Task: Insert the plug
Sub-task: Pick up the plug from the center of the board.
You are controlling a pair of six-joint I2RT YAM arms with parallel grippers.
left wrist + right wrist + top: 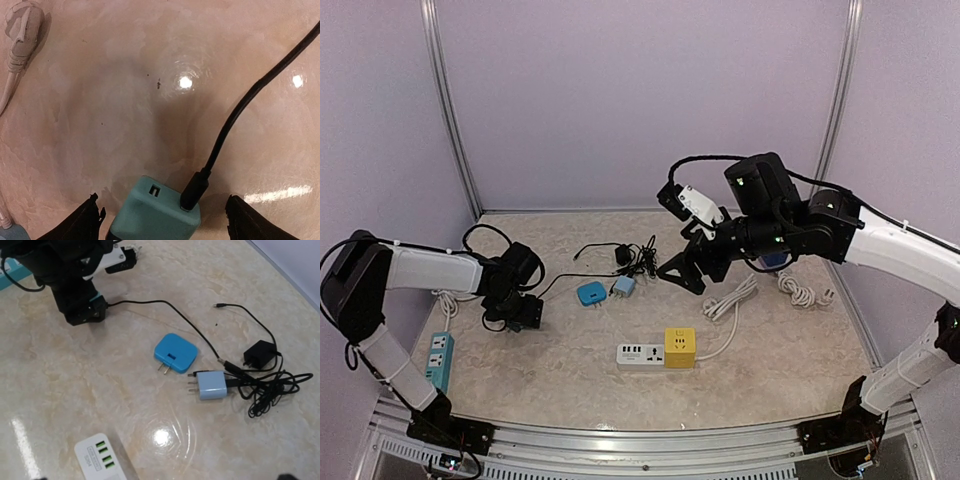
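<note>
Currently the teal charger (154, 215), with a black cable (235, 115) plugged into it, sits at the left side of the table (115, 100). It is between the fingers of the left gripper (162, 202), which stand spread with a gap on each side. For a sound grip, the jaws should probably close squarely on the charger's flat sides, clear of the cable. The white-and-yellow power strip (657, 352) lies well apart, near the middle. The right gripper (686, 273) hangs wide open above the table.

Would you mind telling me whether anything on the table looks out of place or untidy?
The thin black cable lies in a tangled heap beside the pale blue charger; nothing looks damaged or spilled.
</note>
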